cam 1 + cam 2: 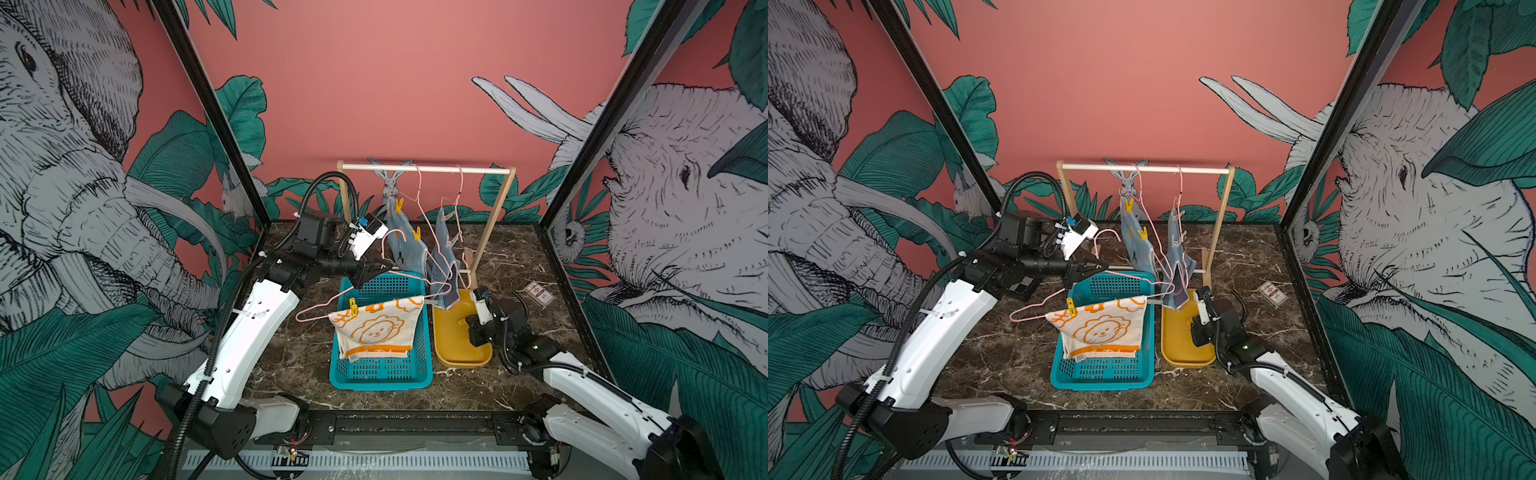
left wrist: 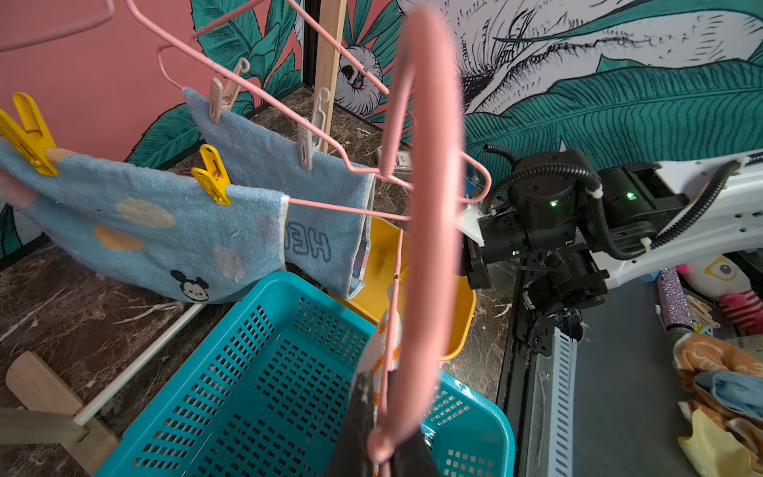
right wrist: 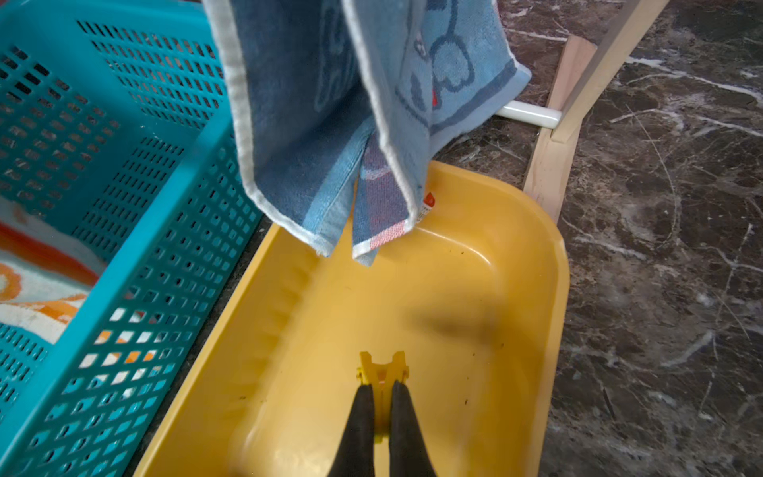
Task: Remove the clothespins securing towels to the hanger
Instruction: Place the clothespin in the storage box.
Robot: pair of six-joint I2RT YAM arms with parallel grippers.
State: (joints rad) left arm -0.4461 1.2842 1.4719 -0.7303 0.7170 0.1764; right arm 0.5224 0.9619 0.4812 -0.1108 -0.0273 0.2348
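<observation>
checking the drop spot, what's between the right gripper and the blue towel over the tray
Only bare yellow tray floor, in the right wrist view; the right gripper, shut on a yellow clothespin, is over it, short of the blue towel.

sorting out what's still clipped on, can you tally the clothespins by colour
yellow clothespins: 4 (2 on the spotted blue towel, 1 on the orange-print towel, 1 in the right gripper)
pale tan clothespins: 2 (both on the other blue towel)
total: 6
</observation>
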